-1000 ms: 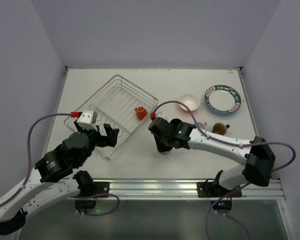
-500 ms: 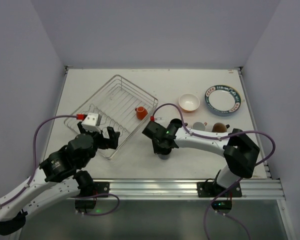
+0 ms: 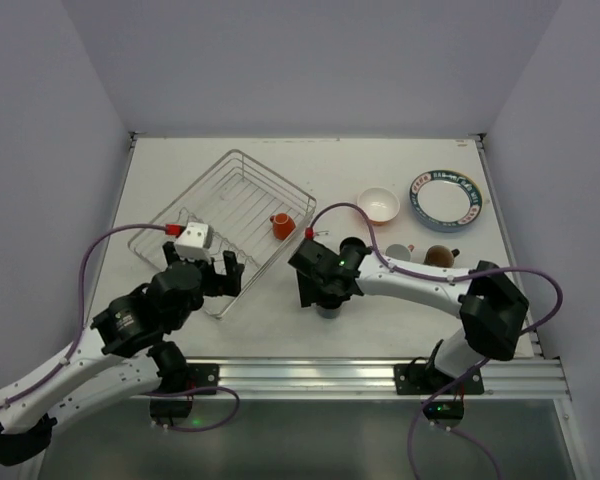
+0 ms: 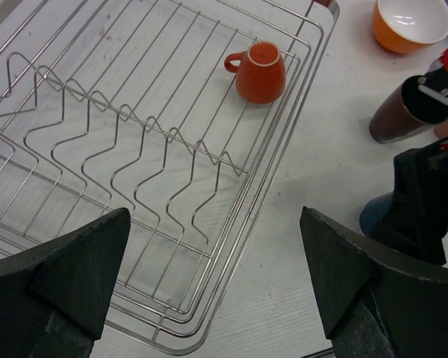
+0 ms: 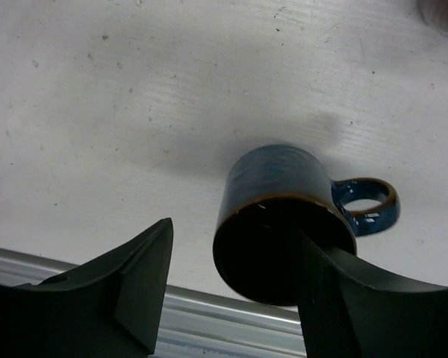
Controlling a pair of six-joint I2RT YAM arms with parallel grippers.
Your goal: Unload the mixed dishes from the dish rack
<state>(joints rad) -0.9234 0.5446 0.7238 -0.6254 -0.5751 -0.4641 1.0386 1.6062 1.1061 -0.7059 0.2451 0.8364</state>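
The dish rack (image 3: 212, 215), a silver wire basket, lies at the left and holds one orange mug (image 3: 280, 226) near its right rim. The left wrist view shows the same rack (image 4: 164, 149) and orange mug (image 4: 260, 72). My left gripper (image 3: 224, 273) hovers open over the rack's near corner (image 4: 214, 224), holding nothing. A dark blue mug (image 5: 284, 212) stands upright on the table by the front edge. My right gripper (image 5: 237, 231) is open around its rim: one fingertip sits in the mug's mouth, the other stands well clear. From above, the gripper (image 3: 323, 298) mostly hides the blue mug (image 3: 327, 311).
An orange bowl (image 3: 378, 205), a pattern-rimmed plate (image 3: 445, 198), a brown mug (image 3: 440, 256) and a pale mug (image 3: 398, 252) stand on the table right of the rack. A metal rail (image 3: 380, 372) runs along the near edge, close to the blue mug.
My right gripper has opened and let go of the blue mug, which now stands on the table. The left arm has crept slightly forward toward the rack.
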